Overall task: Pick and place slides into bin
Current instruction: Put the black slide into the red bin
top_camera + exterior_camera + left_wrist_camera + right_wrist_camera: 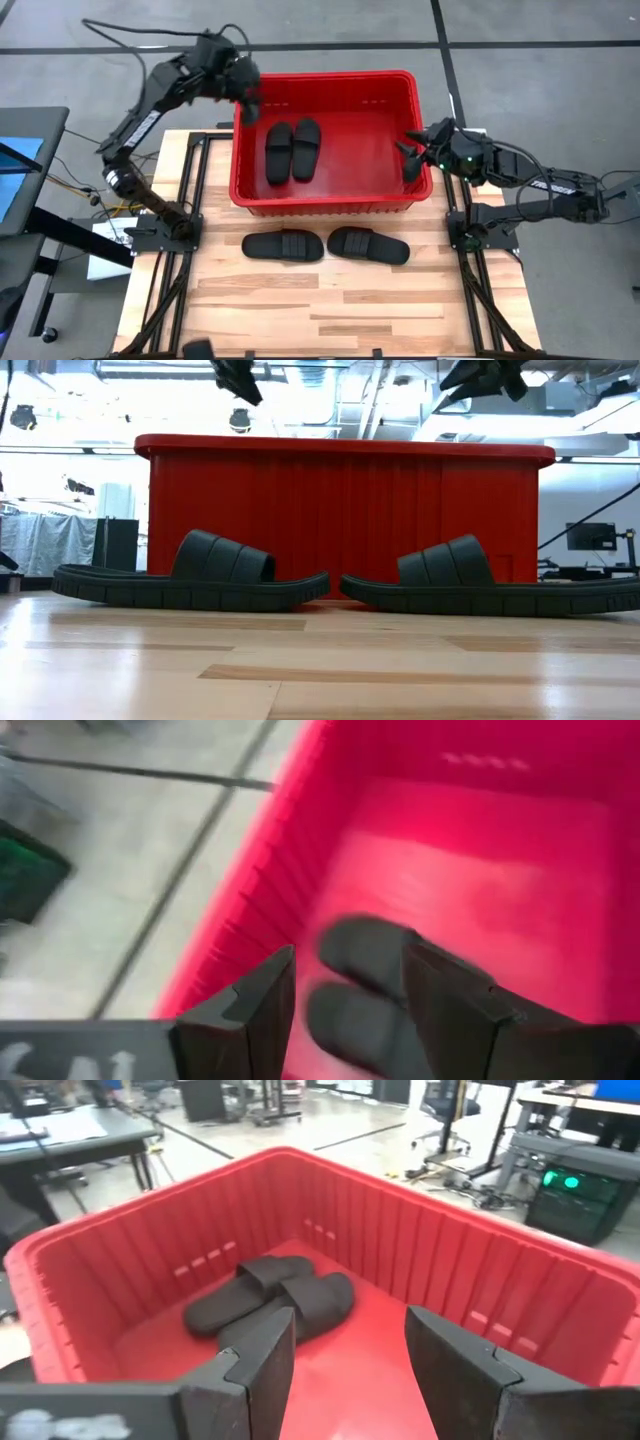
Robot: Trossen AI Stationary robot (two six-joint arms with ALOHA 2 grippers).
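The red bin [400, 203] stands at the table's far side. Two black slides [292, 150] lie side by side on its flat bottom, left of centre; they also show in the right wrist view [270, 1295] and the left wrist view [365, 980]. Two more slides lie on the table in front of the bin, one to the left [284, 245] and one to the right [368, 245]. My left gripper [250, 105] is open and empty above the bin's far left corner. My right gripper [412, 158] is open and empty over the bin's right wall.
The wooden table [330, 310] has free room in front of the two loose slides. The bin's right half [375, 150] holds nothing. Black frame rails [190, 190] run along both table sides.
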